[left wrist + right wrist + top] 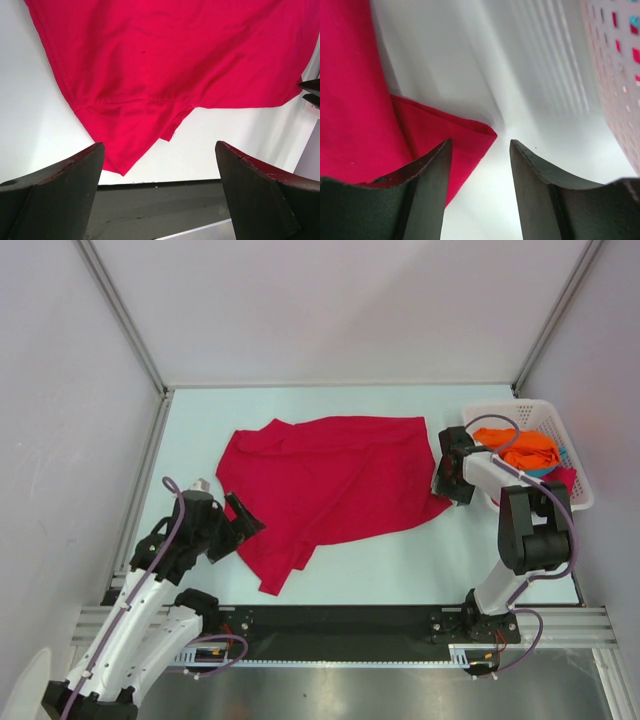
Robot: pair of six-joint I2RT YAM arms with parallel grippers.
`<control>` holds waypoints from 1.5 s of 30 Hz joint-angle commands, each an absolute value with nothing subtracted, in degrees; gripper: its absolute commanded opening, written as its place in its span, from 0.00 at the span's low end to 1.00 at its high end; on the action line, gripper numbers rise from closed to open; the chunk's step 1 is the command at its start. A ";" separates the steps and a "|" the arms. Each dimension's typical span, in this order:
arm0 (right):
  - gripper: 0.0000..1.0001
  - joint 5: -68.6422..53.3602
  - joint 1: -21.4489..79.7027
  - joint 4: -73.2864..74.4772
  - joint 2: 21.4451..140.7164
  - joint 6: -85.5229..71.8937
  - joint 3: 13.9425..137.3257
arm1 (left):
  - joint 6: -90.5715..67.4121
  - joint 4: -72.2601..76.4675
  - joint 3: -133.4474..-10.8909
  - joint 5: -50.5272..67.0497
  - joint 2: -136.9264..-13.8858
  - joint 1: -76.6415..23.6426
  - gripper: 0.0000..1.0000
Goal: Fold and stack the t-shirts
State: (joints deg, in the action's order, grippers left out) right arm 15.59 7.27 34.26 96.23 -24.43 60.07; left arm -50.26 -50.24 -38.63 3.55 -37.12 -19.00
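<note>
- Status: crimson t-shirt point(335, 475) lies spread but rumpled mid-tabletop point(400, 560), its near-left part folded over itself; no fold made yet.
- Left end effector point(238, 528) is released, jaws wide and empty, hovering just beside the shirt's near-left edge.
- Right end effector point(443, 480) is also released and empty, jaws straddling the shirt's right corner: 1 finger over cloth, 1 over bare tabletop.
- Risk 1: that corner looks doubled. A pinch there could catch only 1 of 2 layers, so the fold comes out skewed.
- Risk 2: left side sits off the cloth. Closing from there likely grabs air or just the hem.
- Risk 3: uneven pull between the 2 arms would bunch the rumpled section instead of flattening it.
- Risk 4: right arm works just beside the basket point(530, 410). A wide swing could knock it.
- Basket: white, slatted, at the far-right of the tabletop. It holds the orange t-shirt point(525, 447) on top, the teal t-shirt point(560, 455) under it and some red cloth point(566, 478) at its near corner.
</note>
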 commanded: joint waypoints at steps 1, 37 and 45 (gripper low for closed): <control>0.54 16.08 7.03 33.57 94.22 -24.70 59.07 | -47.46 -48.87 -38.41 6.24 -37.00 -17.06 0.97; 0.38 13.89 9.67 33.58 89.03 -25.75 53.44 | -44.91 -51.15 -39.73 8.52 -34.71 -14.59 0.97; 0.38 13.89 9.84 31.73 92.55 -25.75 53.87 | -44.30 -51.07 -39.64 8.53 -34.89 -13.62 0.97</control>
State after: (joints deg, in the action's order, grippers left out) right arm 13.04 9.58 33.69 91.42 -25.08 52.71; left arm -45.93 -51.57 -38.48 7.77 -34.87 -14.55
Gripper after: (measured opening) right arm 0.381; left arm 0.972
